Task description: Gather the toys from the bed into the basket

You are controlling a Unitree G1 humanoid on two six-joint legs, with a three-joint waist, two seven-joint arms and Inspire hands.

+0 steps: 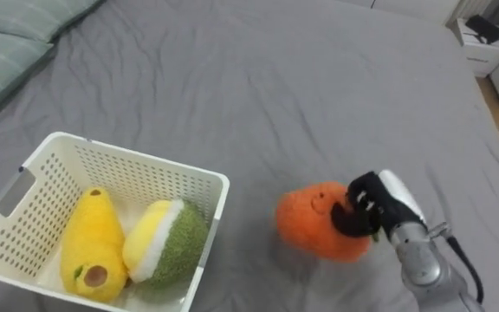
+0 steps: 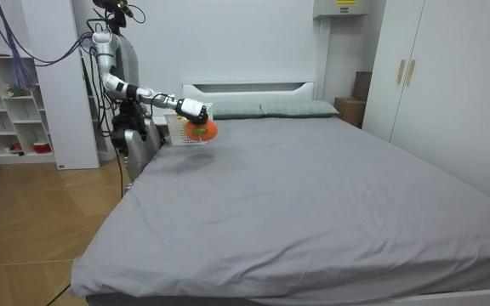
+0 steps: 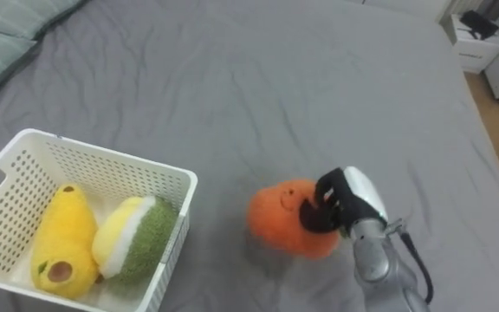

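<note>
Round orange plush toy (image 1: 319, 224), clasped by right hand (image 1: 364, 208), over grey bed (image 1: 275, 87).
Fingers are curled round its right side. A white perforated plastic basket (image 1: 219, 186) is set near on the left, holding a yellow plush toy (image 1: 93, 243) and a green-and-yellow plush toy (image 1: 170, 243).
</note>
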